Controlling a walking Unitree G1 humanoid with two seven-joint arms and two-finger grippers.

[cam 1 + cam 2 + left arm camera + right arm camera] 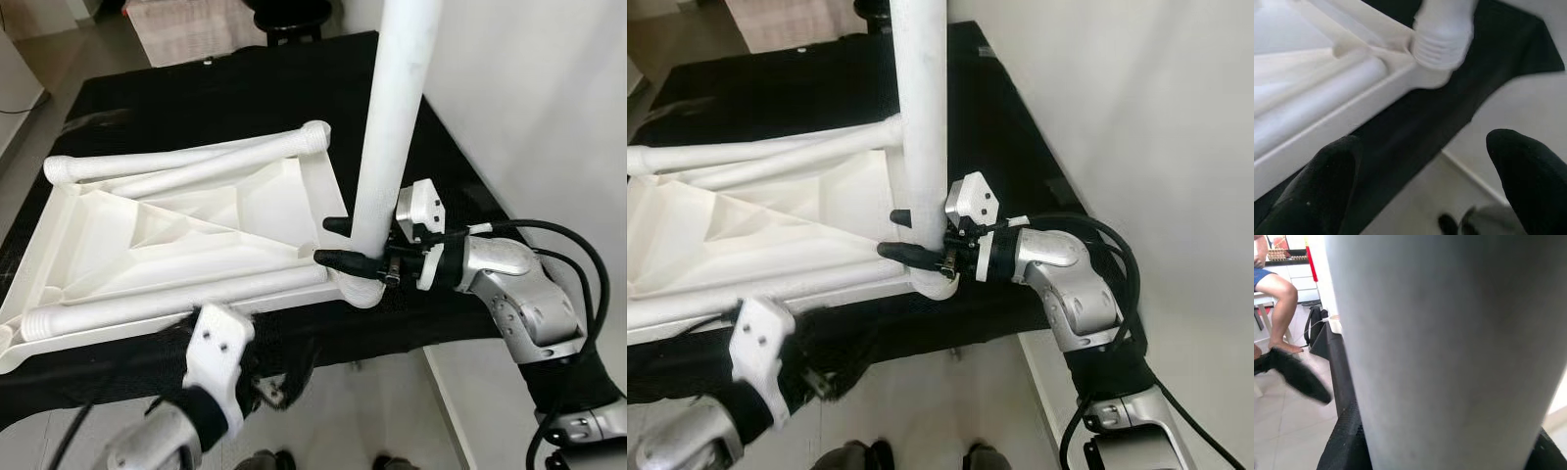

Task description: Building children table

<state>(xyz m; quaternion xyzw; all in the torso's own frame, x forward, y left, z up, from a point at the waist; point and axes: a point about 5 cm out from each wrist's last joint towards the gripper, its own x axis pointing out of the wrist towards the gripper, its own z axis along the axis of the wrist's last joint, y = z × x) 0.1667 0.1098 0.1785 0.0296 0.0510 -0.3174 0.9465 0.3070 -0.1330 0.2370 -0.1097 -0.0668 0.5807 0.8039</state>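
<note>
The white plastic table top (186, 230) lies upside down on a black-covered surface (245, 88). One white table leg (392, 117) stands upright in the near right corner socket (361, 290). My right gripper (325, 241) reaches in from the right, its two black fingers clamped either side of that leg just above the socket. In the right wrist view the leg (1449, 347) is very close. Loose legs lie along the top's far edge (186, 159) and near edge (176, 304). My left gripper (1425, 186) hovers open at the near edge, holding nothing.
A white wall (529, 98) runs close along the right side of the black surface. A dark stool (294, 20) and a pale mat (186, 29) lie beyond the far end. A seated person's bare legs (1278, 298) appear in the right wrist view.
</note>
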